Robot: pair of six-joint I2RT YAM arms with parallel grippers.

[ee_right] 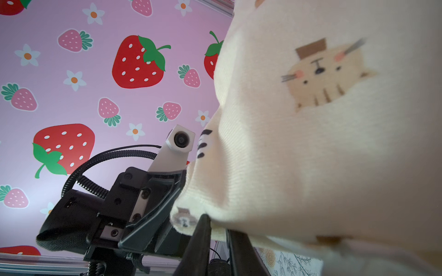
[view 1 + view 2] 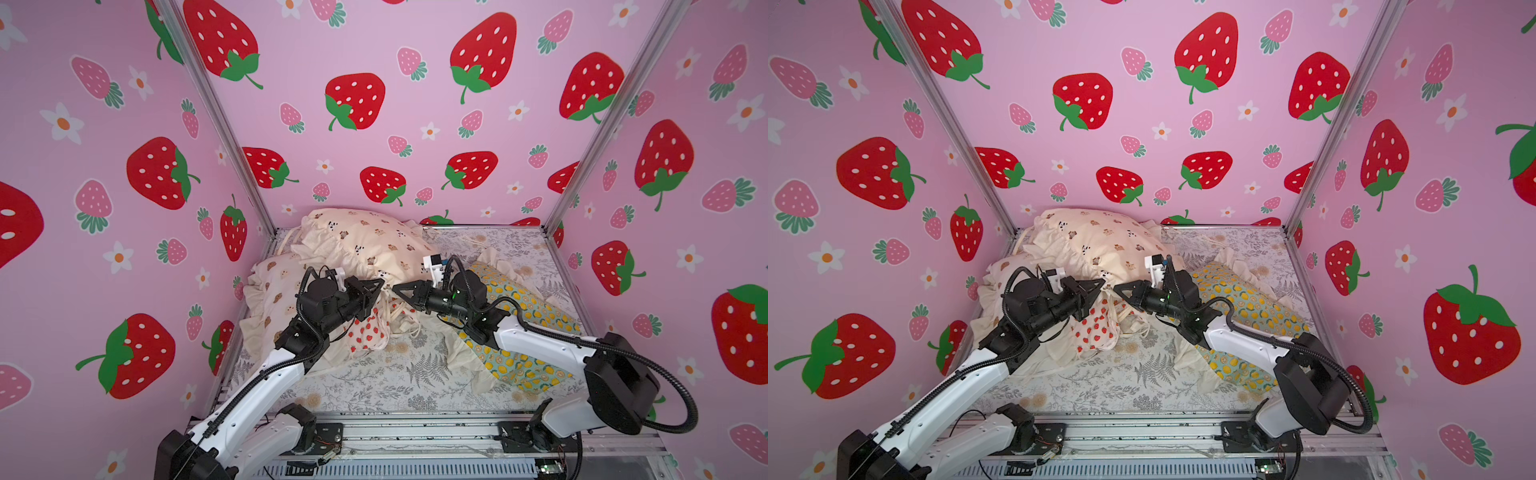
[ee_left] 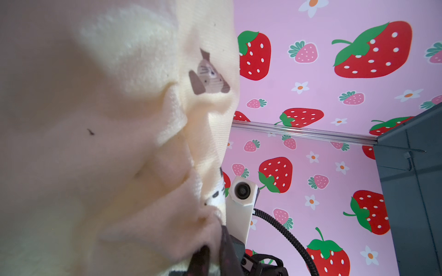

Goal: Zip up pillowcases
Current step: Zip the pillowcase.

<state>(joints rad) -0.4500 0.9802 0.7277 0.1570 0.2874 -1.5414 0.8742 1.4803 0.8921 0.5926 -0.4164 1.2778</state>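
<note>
1. Evidently the work is on the cream animal-print pillowcase (image 2: 365,241). It lies stuffed and bulging at the back of the fern-print sheet (image 2: 395,374), partly on top of the bear-face pillowcase (image 2: 270,291). The left arm (image 2: 266,374) and right arm (image 2: 540,340) both reach to its near edge, their tips almost touching.
2. The left jaws are closed, pinching a fold of the cream cloth low in the left wrist view. This is probably an anchor, holding the seam taut while the other side works.
3. The right jaws face them. In the right wrist view their dark fingers (image 1: 199,239) stand a little apart with the hem lying at the gap. I cannot tell whether they grip anything.
4. No zipper teeth or pull show in any view, so how far this case is closed is unknown. The right side seems to be seeking the pull.
5. The strawberry pillowcase (image 2: 368,332) lies crumpled just below the jaws, with loose cream ties (image 2: 401,318) trailing from it. The lemon pillowcase (image 2: 519,307) lies under the right arm.
6. The ruffle and the ties could be caught in place of the pull. The pillow's bulk fills much of both wrist views. With the tips this near, they could knock together.
</note>
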